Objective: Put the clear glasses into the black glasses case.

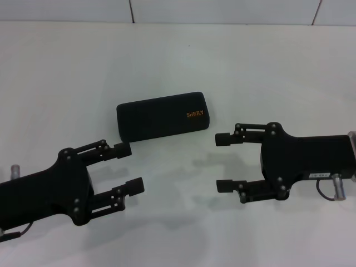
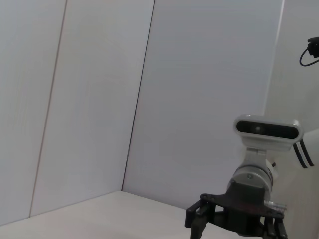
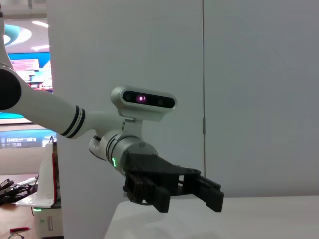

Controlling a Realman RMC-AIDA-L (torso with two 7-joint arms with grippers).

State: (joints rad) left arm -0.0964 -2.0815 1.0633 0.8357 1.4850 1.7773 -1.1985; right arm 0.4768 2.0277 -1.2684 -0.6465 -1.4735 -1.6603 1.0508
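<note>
The black glasses case [image 1: 161, 117] lies shut on the white table [image 1: 67, 83], its orange lettering toward the right end. The clear glasses show in no view. My left gripper [image 1: 129, 167] hovers open just in front of the case's left end, with nothing between its fingers. My right gripper [image 1: 221, 162] is open and empty too, just right of the case's front right corner, pointing left. In the right wrist view the left gripper [image 3: 172, 191] appears farther off, and the left wrist view catches the right gripper [image 2: 234, 219] the same way.
A white panelled wall [image 1: 222, 11] rises behind the table's far edge. Beyond the table's side, in the right wrist view, a bench [image 3: 20, 199] holds small items.
</note>
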